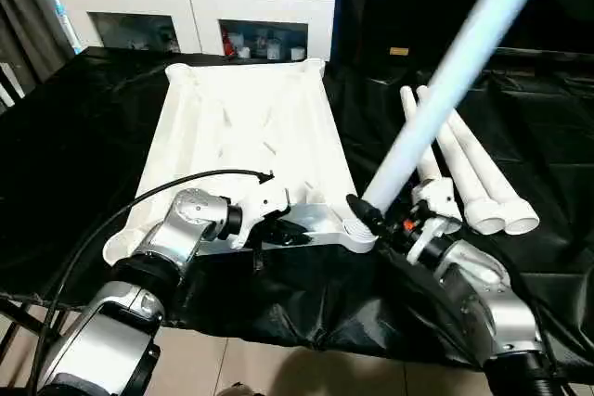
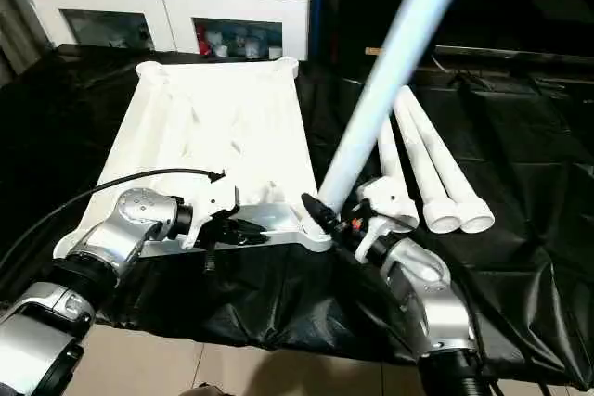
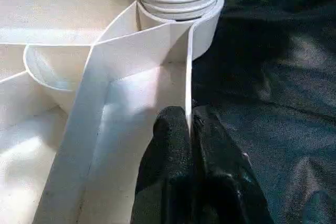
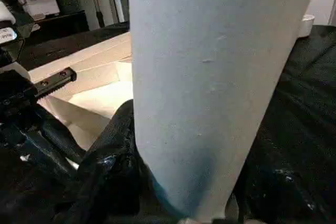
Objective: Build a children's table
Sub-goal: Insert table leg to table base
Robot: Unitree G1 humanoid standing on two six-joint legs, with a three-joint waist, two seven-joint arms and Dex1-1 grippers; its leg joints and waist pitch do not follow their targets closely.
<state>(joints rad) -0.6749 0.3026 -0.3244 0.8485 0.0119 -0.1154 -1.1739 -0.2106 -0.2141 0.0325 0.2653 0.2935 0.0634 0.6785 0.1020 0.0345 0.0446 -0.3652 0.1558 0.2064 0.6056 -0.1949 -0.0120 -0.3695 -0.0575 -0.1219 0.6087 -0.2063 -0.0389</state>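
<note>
Inverted, the table top (image 1: 246,150) lies with its rim pinched by the left gripper (image 3: 189,124); beside it, the right gripper (image 1: 376,220) clasps a leg (image 1: 455,71) standing in the corner socket (image 3: 202,24).

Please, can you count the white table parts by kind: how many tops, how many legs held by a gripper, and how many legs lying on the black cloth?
Table top: 1
Held leg: 1
Legs lying on the cloth: 3
Total: 5
</note>
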